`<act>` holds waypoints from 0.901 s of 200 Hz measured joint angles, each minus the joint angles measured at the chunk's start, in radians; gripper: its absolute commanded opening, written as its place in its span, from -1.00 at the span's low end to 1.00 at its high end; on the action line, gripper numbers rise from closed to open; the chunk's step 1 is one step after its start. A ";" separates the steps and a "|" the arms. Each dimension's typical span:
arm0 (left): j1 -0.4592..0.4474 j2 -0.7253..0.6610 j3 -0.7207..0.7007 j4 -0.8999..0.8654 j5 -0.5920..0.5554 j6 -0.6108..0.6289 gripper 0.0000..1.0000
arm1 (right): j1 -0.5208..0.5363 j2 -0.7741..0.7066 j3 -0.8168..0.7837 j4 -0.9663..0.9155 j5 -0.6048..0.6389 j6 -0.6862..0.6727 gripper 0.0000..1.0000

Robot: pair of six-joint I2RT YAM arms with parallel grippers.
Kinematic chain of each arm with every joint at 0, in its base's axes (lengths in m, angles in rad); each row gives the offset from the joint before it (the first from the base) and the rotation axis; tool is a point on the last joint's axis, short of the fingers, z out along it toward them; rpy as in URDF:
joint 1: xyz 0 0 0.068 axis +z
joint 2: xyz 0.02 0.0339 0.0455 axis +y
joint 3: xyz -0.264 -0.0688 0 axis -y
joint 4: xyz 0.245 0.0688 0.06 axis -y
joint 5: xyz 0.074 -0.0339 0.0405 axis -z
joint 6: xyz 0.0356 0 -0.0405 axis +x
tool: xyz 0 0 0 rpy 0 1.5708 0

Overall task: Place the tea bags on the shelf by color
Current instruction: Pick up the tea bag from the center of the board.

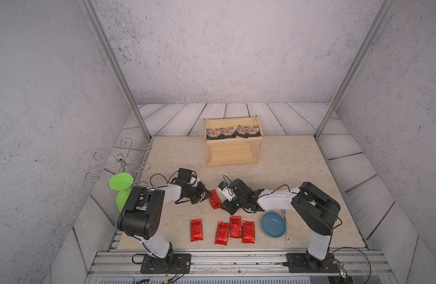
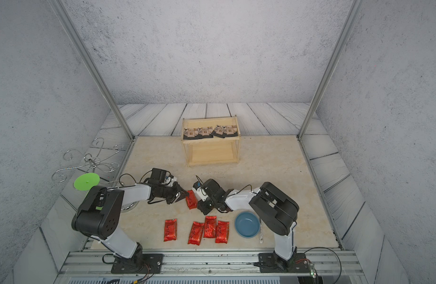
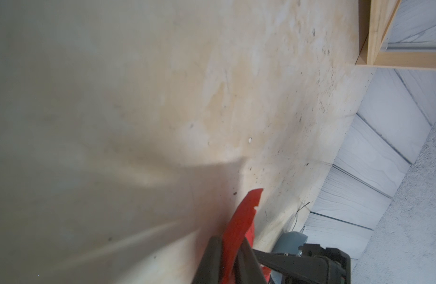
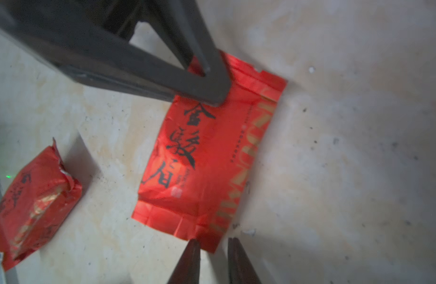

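The left hand point(image 1: 208, 194) is pinching the far edge of a red tea bag point(image 1: 215, 201) at centre; the right hand point(image 4: 212, 259) is standing slightly parted at its near edge. Bare desk point(image 1: 187, 157) is stretching from there to the shelf point(image 1: 233, 162).

Soft, even overhead light fills both top views, and the arms throw faint shadows on the worktop point(image 1: 293, 169). In the left wrist view the near worktop is smeared and dim, crossed by a wedge of shadow. In the right wrist view the red tea bag point(image 4: 212, 157) shows a foil sheen and its script is readable. The right gripper point(image 4: 212, 243) is blurred at close range.
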 measured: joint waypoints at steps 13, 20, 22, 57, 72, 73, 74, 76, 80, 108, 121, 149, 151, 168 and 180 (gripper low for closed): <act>0.000 -0.008 0.000 0.001 0.000 -0.003 -0.84 | 0.000 -0.049 -0.001 -0.023 0.049 0.001 -0.27; 0.000 -0.014 0.000 0.002 0.000 -0.005 -0.86 | -0.001 -0.078 0.001 -0.034 0.073 0.005 -0.23; 0.000 -0.016 0.000 0.002 0.000 -0.004 -0.86 | -0.001 -0.084 0.002 -0.036 0.083 0.004 -0.23; 0.000 -0.067 0.000 0.033 0.000 -0.029 -0.87 | -0.001 -0.211 0.050 -0.095 0.295 0.068 -0.14; 0.000 -0.095 -0.002 0.060 0.001 -0.047 -0.87 | -0.001 -0.256 0.057 -0.107 0.378 0.120 0.04; 0.000 -0.097 -0.002 0.062 0.001 -0.048 -0.87 | -0.001 -0.258 0.057 -0.107 0.380 0.122 0.06; 0.000 -0.099 -0.002 0.063 0.001 -0.049 -0.87 | -0.001 -0.260 0.056 -0.106 0.383 0.124 0.07; 0.000 -0.102 -0.003 0.068 0.000 -0.052 -0.87 | -0.001 -0.266 0.055 -0.107 0.393 0.129 0.10; 0.000 -0.109 -0.004 0.074 0.001 -0.056 -0.86 | -0.002 -0.279 0.052 -0.106 0.407 0.141 0.15; 0.000 -0.143 -0.007 0.115 0.003 -0.087 -0.87 | -0.004 -0.331 0.021 -0.082 0.473 0.184 0.14; 0.000 -0.151 -0.008 0.127 0.004 -0.096 -0.87 | -0.005 -0.326 0.023 -0.084 0.504 0.196 0.06; 0.000 -0.164 -0.014 0.143 0.004 -0.113 -0.87 | -0.011 -0.270 0.092 -0.178 0.567 0.221 0.01; 0.000 -0.165 -0.014 0.144 0.004 -0.115 -0.87 | -0.011 -0.266 0.097 -0.185 0.566 0.224 0.00; 0.000 -0.166 -0.018 0.166 0.005 -0.136 -0.87 | -0.033 -0.265 0.112 -0.201 0.526 0.239 0.00; 0.000 -0.165 -0.022 0.193 0.007 -0.159 -0.90 | -0.063 -0.306 0.051 -0.137 0.465 0.273 0.01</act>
